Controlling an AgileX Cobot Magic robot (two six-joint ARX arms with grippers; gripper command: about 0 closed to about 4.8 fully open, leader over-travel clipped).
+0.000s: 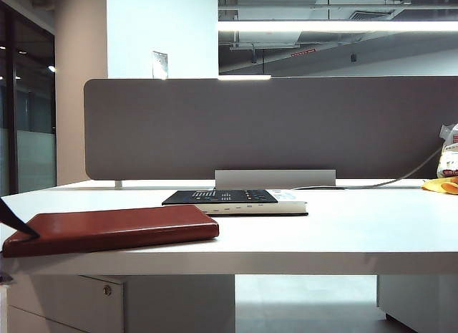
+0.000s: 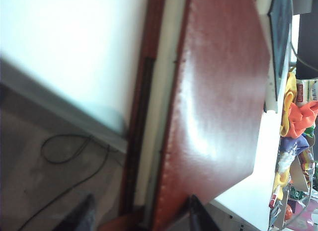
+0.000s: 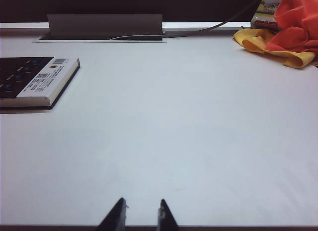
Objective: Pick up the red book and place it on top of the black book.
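Note:
The red book (image 1: 114, 229) lies flat at the table's front left, its left end at the table (image 1: 343, 225) edge. In the left wrist view the red book (image 2: 218, 92) fills the middle. My left gripper (image 2: 141, 217) is open, and its two dark fingers stand either side of the book's near end without closing on it. One of its fingers (image 1: 16, 218) shows above the book's left end. The black book (image 1: 222, 197) lies mid-table, further back, also seen as the black book (image 3: 25, 77). My right gripper (image 3: 141, 213) hovers well above table height, facing across bare table, jaws slightly apart, empty.
A grey partition panel (image 1: 272, 125) closes off the back of the table, with a grey cable box (image 1: 275, 179) at its foot. Orange and yellow cloth (image 3: 293, 22) and packets lie at the back right. A cable (image 2: 64, 151) lies on the floor below the table edge.

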